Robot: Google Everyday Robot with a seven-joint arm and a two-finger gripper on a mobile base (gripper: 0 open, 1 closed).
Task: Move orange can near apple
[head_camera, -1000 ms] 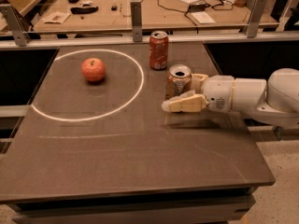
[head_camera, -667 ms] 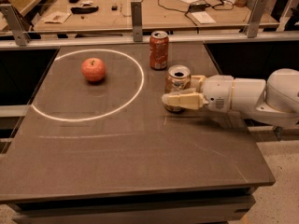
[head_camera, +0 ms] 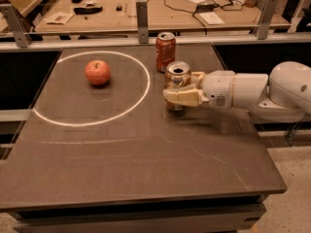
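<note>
- Tool [head_camera: 179, 86] had closed in on the orange can [head_camera: 178, 74]. A sec earlier the near finger already crossed the can's lower front; now it still did, with the far finger showing behind the can's right side.
- Tool state: clenched on the orange can, as far as the view showed. The can stood upright between the fingers, silver top visible above them.
- The can and tool had shifted slightly left vs. the earlier pos., so transport appeared to have begun.
- Could not tell whether the can base was lifted off the worktop [head_camera: 146, 178] or was sliding on it.
- Can location: centre-right of the worktop, just outside the white ring [head_camera: 142, 98] on its right side, and just in front of the red can [head_camera: 165, 51], which had not moved.
- Apple [head_camera: 97, 72] was unchanged, inside the ring at upper left, well apart from the orange can.
- Arm [head_camera: 243, 89] reached in from the right edge, approx. level with the can.
- Assessment: grasp step done; carry step barely started. Remaining work was leftward travel across the ring line, then a set-down beside the apple w/o bumping it.
</note>
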